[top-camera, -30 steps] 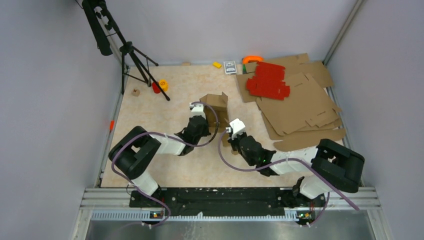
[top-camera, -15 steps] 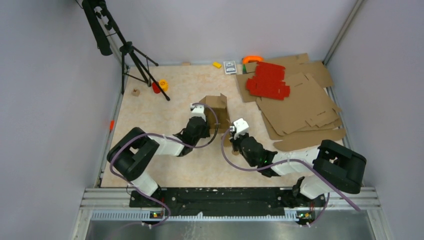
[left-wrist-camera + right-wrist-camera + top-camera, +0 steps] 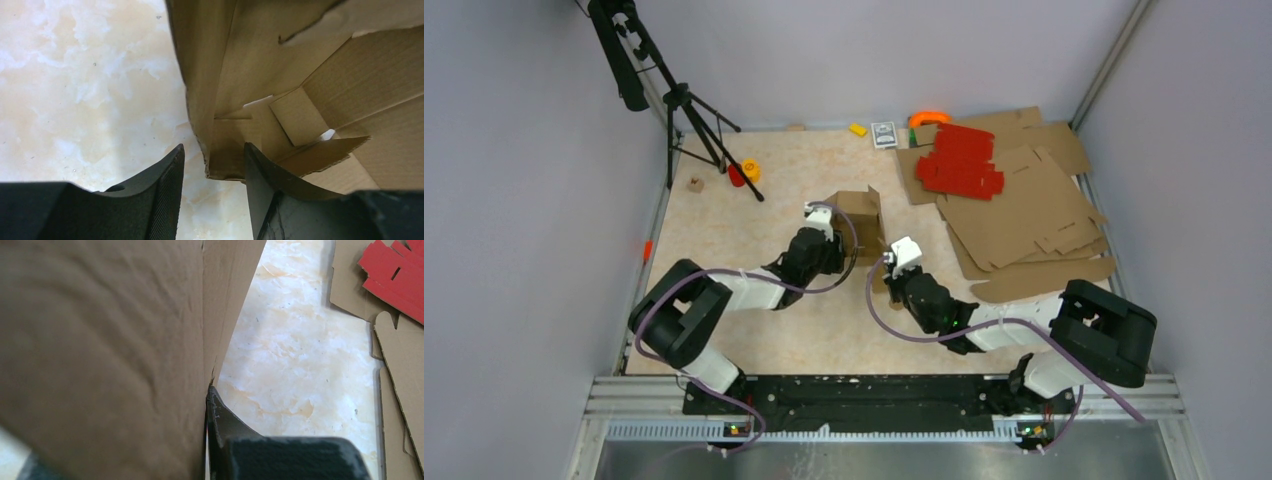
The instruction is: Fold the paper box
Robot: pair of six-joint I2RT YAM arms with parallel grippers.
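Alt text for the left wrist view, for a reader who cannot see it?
The two black fingers of the left gripper stand apart at the bottom of the frame, straddling the edge of one wall of the brown paper box. Beyond them the box's inside shows, with creased panels and loose flaps. The pale marbled table fills the left side.

Paper box (image 3: pixel 859 210) sits between left pincer (image 3: pixel 212 161) and right pincer (image 3: pixel 207 391) (flat sheets (image 3: pixel 1024 205) lie right).
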